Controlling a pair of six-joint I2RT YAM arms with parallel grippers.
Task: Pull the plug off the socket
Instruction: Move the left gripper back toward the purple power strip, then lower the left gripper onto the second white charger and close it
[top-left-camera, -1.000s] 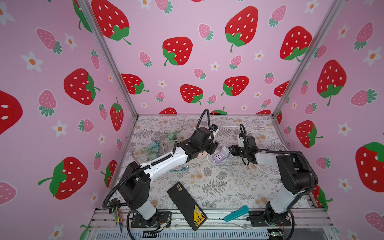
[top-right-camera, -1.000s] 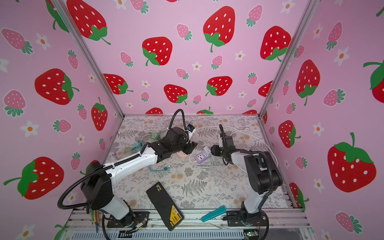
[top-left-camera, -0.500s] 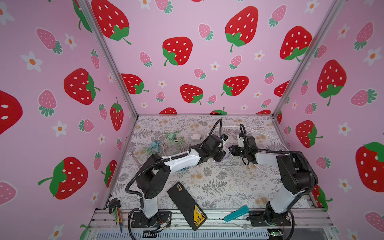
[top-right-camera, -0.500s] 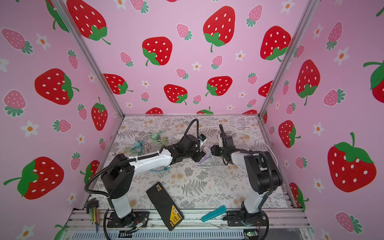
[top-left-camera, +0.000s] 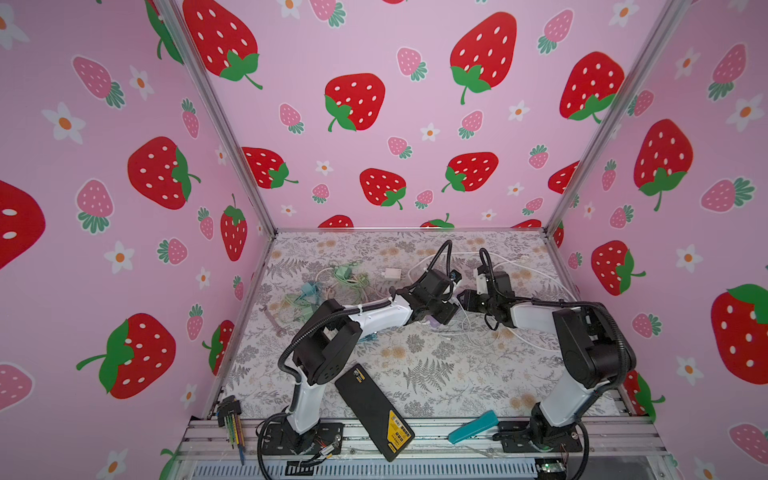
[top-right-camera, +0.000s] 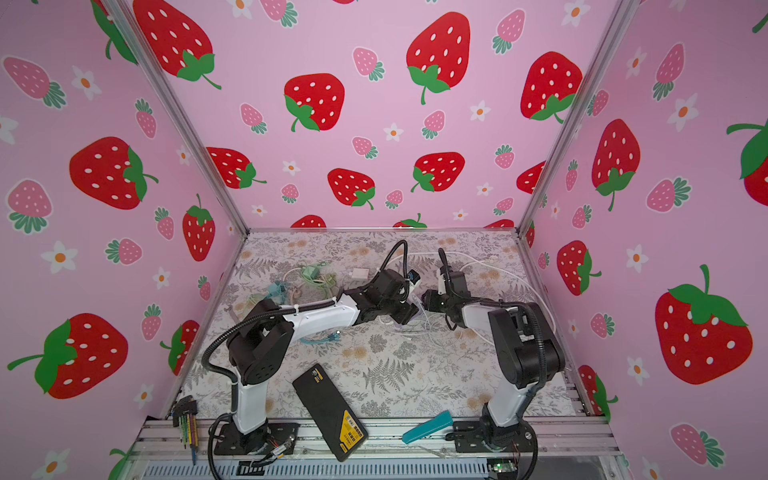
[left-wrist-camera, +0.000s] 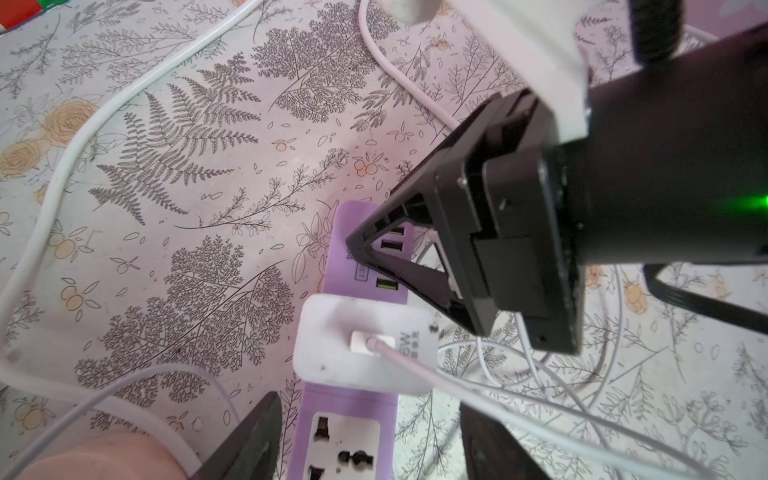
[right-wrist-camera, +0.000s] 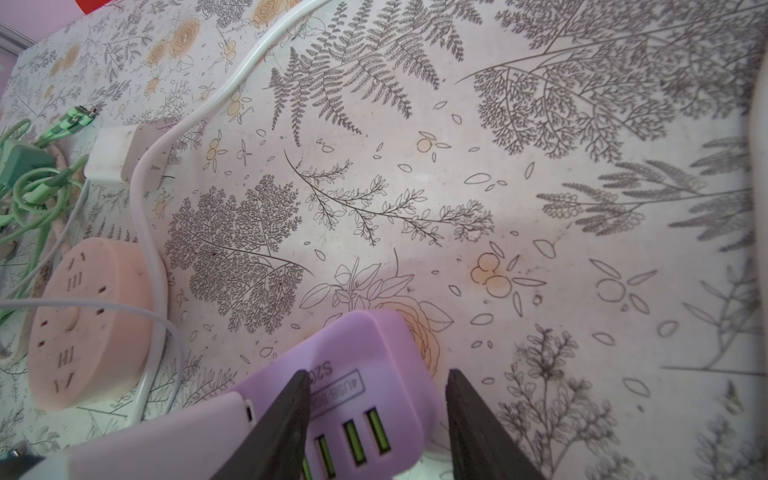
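The socket (left-wrist-camera: 349, 401) is a purple power strip lying on the floral tabletop, with a row of green USB ports at one end. The plug (left-wrist-camera: 332, 357), a white charger block with a thin white cable, sits pushed into it. My left gripper (left-wrist-camera: 368, 444) is open and straddles the strip just short of the plug, with a gap on each side. My right gripper (right-wrist-camera: 376, 424) is shut on the socket's (right-wrist-camera: 374, 345) USB end. In both top views the two grippers (top-left-camera: 446, 316) (top-left-camera: 461, 299) meet mid-table and hide most of the strip.
A round pink socket (right-wrist-camera: 91, 324), a loose white adapter (right-wrist-camera: 120, 158) and green cables (right-wrist-camera: 33, 183) lie beside the strip. White cords (top-left-camera: 519, 266) loop across the back right. A black box (top-left-camera: 374, 411) and a teal tool (top-left-camera: 473, 426) rest at the front rail.
My left arm has swung right and come down over the purple strip, and its jaws have widened. The right gripper has stayed on the strip's end.
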